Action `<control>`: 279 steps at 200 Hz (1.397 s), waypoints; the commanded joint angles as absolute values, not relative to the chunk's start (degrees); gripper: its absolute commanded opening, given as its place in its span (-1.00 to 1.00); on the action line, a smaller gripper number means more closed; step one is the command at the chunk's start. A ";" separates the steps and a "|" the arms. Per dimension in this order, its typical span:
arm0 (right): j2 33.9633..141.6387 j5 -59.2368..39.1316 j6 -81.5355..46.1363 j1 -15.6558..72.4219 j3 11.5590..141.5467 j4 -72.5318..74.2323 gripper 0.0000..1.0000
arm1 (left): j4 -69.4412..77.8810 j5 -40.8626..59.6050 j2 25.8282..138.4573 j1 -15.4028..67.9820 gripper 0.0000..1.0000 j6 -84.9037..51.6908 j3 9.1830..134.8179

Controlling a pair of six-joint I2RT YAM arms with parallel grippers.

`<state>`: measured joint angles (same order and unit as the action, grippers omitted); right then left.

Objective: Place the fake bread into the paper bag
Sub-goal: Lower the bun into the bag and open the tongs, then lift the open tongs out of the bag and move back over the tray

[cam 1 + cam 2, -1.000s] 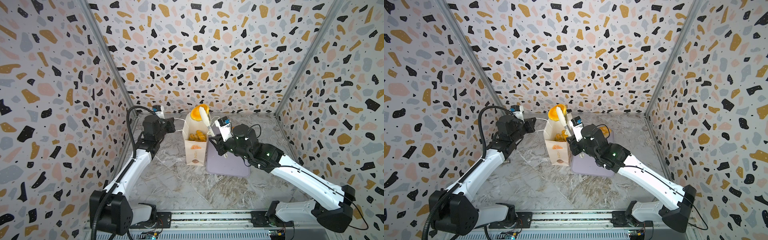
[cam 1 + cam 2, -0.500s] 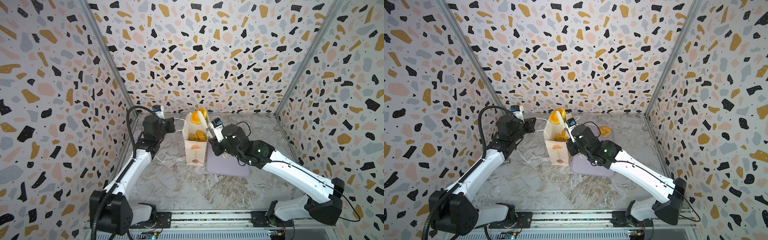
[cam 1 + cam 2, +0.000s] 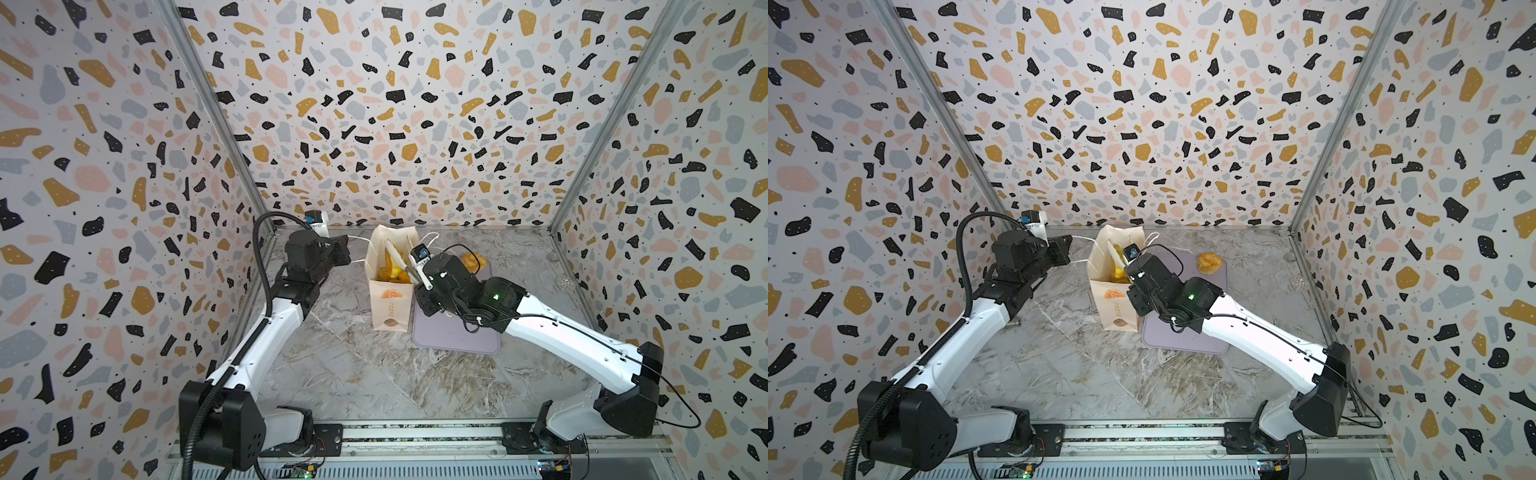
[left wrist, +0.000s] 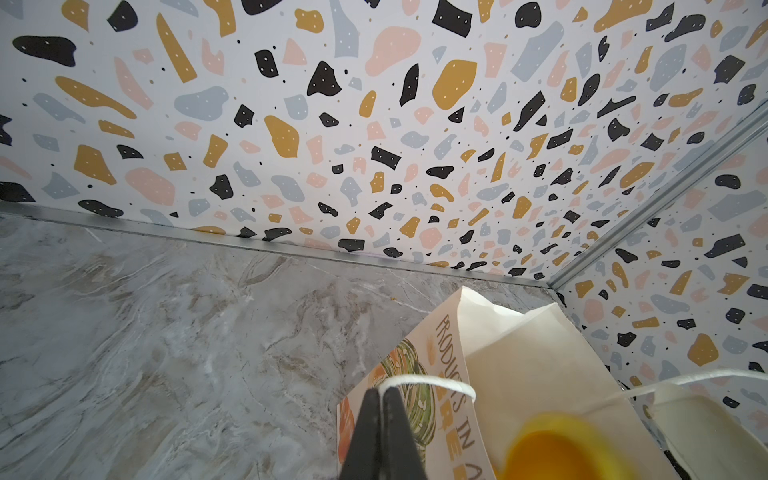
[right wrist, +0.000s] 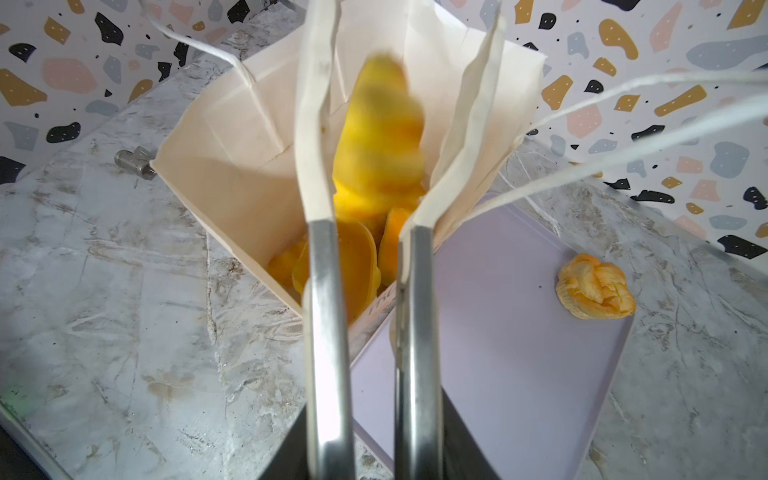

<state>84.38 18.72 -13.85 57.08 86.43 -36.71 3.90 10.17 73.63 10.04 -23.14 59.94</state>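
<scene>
Fake bread (image 5: 357, 262): golden pieces lie piled in the bottom of the paper bag (image 5: 216, 166). Only the right wrist view establishes this; both top views give merely a patch of yellow at the mouth. A striped roll (image 5: 378, 124) shows blurred in the bag's opening. One knotted pastry (image 3: 473, 261) sits outside the bag, on the far corner of the lilac tray (image 3: 457, 336). The bag stands upright just beside the tray's left edge. Its front print (orange bread, small brown mark) appears in both top views. The left wrist view alone shows a side panel with green-and-orange artwork and lettering.

Right gripper (image 5: 405, 41): over the bag mouth, fingers plainly apart. The roll is seen through the gap between them, with no grip on it evident.

Left gripper (image 4: 380, 392): jaws together, clamped on the bag's white string handle (image 4: 428, 380), which stretches from the bag toward the left. The top views do not resolve that grip.
</scene>
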 commanded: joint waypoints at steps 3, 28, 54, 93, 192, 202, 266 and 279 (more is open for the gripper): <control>82.19 20.39 -13.71 57.33 88.82 -35.65 -0.22 | 4.30 10.37 72.20 10.37 -1.00 -22.33 60.64; 81.36 20.54 -13.82 57.38 88.12 -34.84 -0.16 | 4.25 10.37 72.25 10.37 -1.00 -22.37 60.56; 79.75 20.56 -14.14 57.39 86.76 -33.27 -0.14 | 4.17 10.37 72.11 10.37 -1.00 -22.32 60.63; 75.92 20.57 -14.34 57.38 83.39 -29.50 -0.11 | 4.18 10.36 72.22 10.37 -1.00 -22.32 60.58; 70.31 21.28 -15.09 55.51 79.64 -26.19 -0.06 | 4.27 10.26 72.01 10.35 -1.00 -22.32 60.57; 69.81 20.55 -15.25 54.56 79.27 -26.10 -0.06 | 4.28 10.12 71.99 10.37 -1.00 -22.33 60.56; 65.92 15.70 -17.51 45.90 76.23 -26.71 -0.05 | 4.30 10.46 72.42 10.37 -1.00 -22.72 60.63; 64.99 15.12 -17.46 43.94 75.32 -26.70 -0.06 | 4.33 10.46 72.42 10.37 -1.00 -22.68 60.59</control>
<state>68.29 16.71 -16.45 46.44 75.94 -28.51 3.90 10.15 73.60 10.04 -23.16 59.94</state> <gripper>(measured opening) 0.473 0.046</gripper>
